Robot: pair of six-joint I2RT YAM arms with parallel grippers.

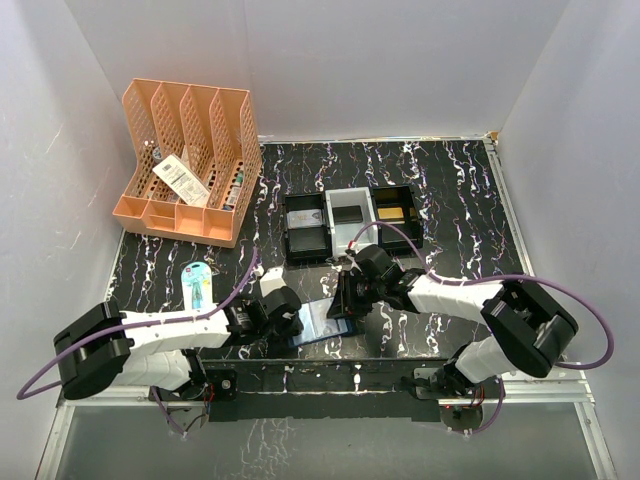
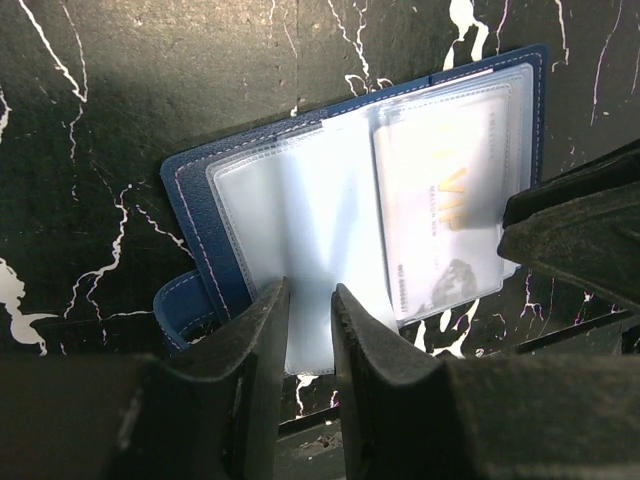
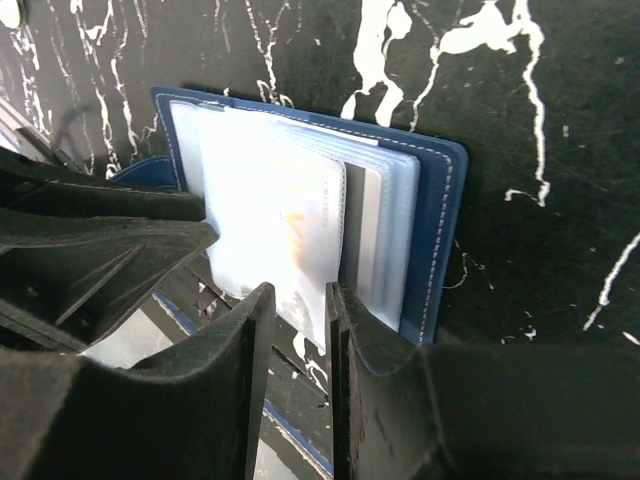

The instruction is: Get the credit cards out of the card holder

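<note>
On the black marbled table (image 1: 470, 200), near its front edge, lies the open navy-blue bifold card holder (image 1: 322, 322), a pale credit card (image 2: 450, 210) inside one clear sleeve. My left pincer (image 2: 311, 330) and right pincer (image 3: 300, 310) each close narrowly on a sleeve edge.

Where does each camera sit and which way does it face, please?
Top external: above, behind the bases, looking down; the left gripper and right gripper meet at the card holder.
Left wrist: on the left arm, looking down past the left gripper at the open card holder.
Right wrist: on the right arm, looking down past the right gripper at it.
Shared: both wrist views show its clear sleeves and the other gripper.
</note>
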